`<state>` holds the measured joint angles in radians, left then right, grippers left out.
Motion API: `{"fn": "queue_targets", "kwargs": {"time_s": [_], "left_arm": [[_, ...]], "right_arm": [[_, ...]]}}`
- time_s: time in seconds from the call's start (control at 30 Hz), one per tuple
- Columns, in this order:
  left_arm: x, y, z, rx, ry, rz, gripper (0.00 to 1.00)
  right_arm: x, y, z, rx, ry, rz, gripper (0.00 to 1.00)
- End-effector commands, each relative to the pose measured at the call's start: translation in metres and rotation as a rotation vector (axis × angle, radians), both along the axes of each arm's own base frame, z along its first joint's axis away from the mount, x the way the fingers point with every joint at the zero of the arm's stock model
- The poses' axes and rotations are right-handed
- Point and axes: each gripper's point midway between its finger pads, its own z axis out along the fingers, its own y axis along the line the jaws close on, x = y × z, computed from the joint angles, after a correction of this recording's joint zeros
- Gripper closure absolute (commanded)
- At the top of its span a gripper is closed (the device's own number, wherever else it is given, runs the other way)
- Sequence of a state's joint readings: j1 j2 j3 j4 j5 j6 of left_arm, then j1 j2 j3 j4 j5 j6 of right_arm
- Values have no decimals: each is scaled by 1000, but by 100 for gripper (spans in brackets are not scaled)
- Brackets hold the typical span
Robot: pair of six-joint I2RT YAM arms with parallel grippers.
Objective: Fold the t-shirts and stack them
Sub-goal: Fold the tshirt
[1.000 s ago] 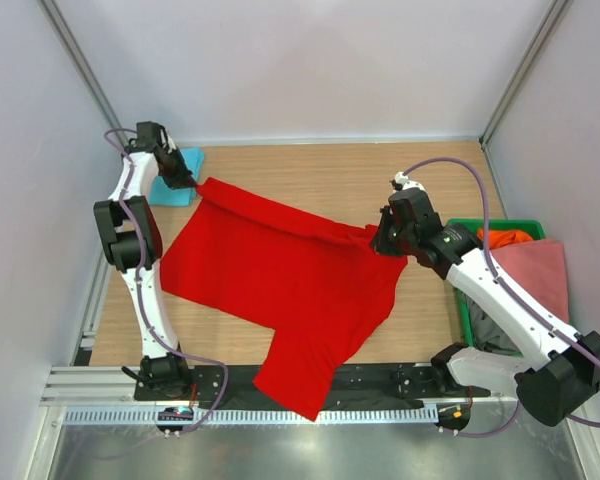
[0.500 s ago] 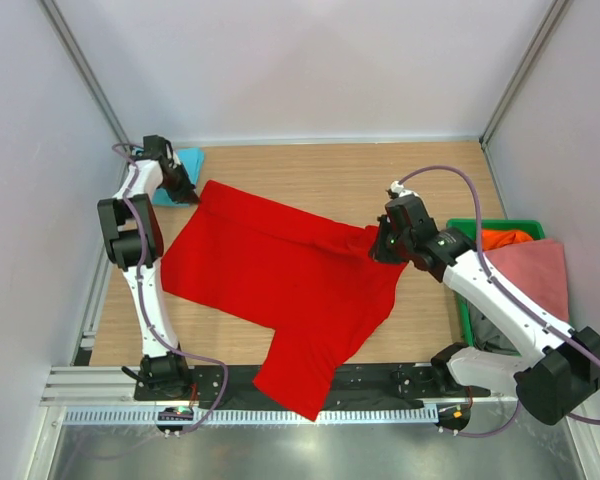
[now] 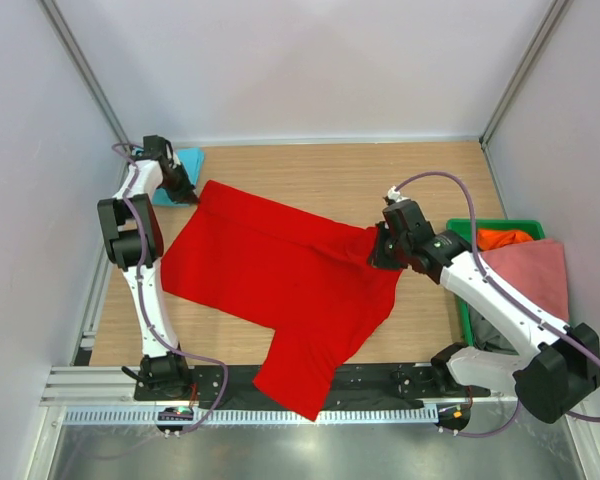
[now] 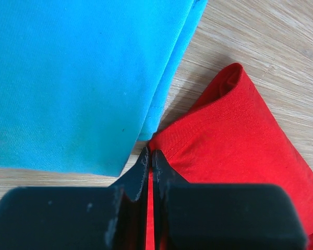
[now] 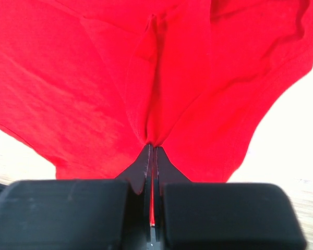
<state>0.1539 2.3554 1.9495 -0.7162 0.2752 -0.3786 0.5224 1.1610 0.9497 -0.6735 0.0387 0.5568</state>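
A bright red t-shirt (image 3: 280, 275) lies spread across the table, one part hanging over the near edge. My left gripper (image 3: 192, 192) is shut on its far left corner (image 4: 224, 135), right beside a folded turquoise t-shirt (image 3: 172, 177) that fills the upper left of the left wrist view (image 4: 73, 78). My right gripper (image 3: 378, 250) is shut on the red shirt's right edge, and the cloth bunches at the fingertips (image 5: 152, 145). Orange (image 3: 502, 238), salmon pink (image 3: 536, 270) and dark grey (image 3: 492, 330) shirts lie in the crate at the right.
A green plastic crate (image 3: 462, 226) stands at the table's right side, close behind my right arm. White walls enclose the table on three sides. A black strip and metal rail run along the near edge (image 3: 380, 380).
My right gripper has moved slightly down and toward the near side with the red cloth. My left gripper shifted a little from its place a second ago and has held still since.
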Motion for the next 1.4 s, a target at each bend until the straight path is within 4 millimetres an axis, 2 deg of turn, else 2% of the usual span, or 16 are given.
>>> {"fn": "queue_targets", "kwargs": {"time_s": [0.0,0.1,0.23,0.27,0.37,0.47,0.53,0.57,0.6,0.67,0.73,0.77,0.87,1.03,1.1,1.37], "left_arm": [[1,10,-2,29,3,-10,100],[-1,11,-3,41,10,-7,99],[-7,11,7,79,10,-10,82],[-10,9,13,91,13,-13,78],[-15,6,45,126,-13,-16,68],[-12,0,83,145,-80,-16,66],[-10,-3,101,152,-103,-2,67],[-8,-10,107,159,-119,-8,68],[-7,-14,108,156,-129,-12,68],[4,-39,111,84,-179,-48,69],[10,-68,105,4,-193,-104,73],[17,-75,97,-12,-202,-111,74],[30,-87,76,-74,-201,-101,75],[45,-93,53,-125,-197,-62,78],[49,-92,42,-130,-185,-47,78],[47,-88,16,-109,-116,-17,79]], "right_arm": [[-7,1,-3,18,13,3,99],[-18,-3,-13,5,50,3,99],[-41,-14,-38,-37,172,-30,97],[-54,-15,-47,-33,242,-28,89],[-56,-22,-47,-40,251,-61,70],[-20,-39,-29,23,156,-172,45],[8,-56,-26,84,139,-273,43],[28,-55,-17,142,106,-293,41],[41,-57,-24,161,124,-320,41],[77,-62,-17,242,79,-378,39],[95,-58,-30,308,128,-398,37],[113,-61,-23,346,78,-409,36],[137,-68,-28,410,79,-478,30],[142,-73,-46,492,155,-582,28],[146,-85,-55,529,169,-650,29],[145,-85,-75,557,257,-726,42]]}}
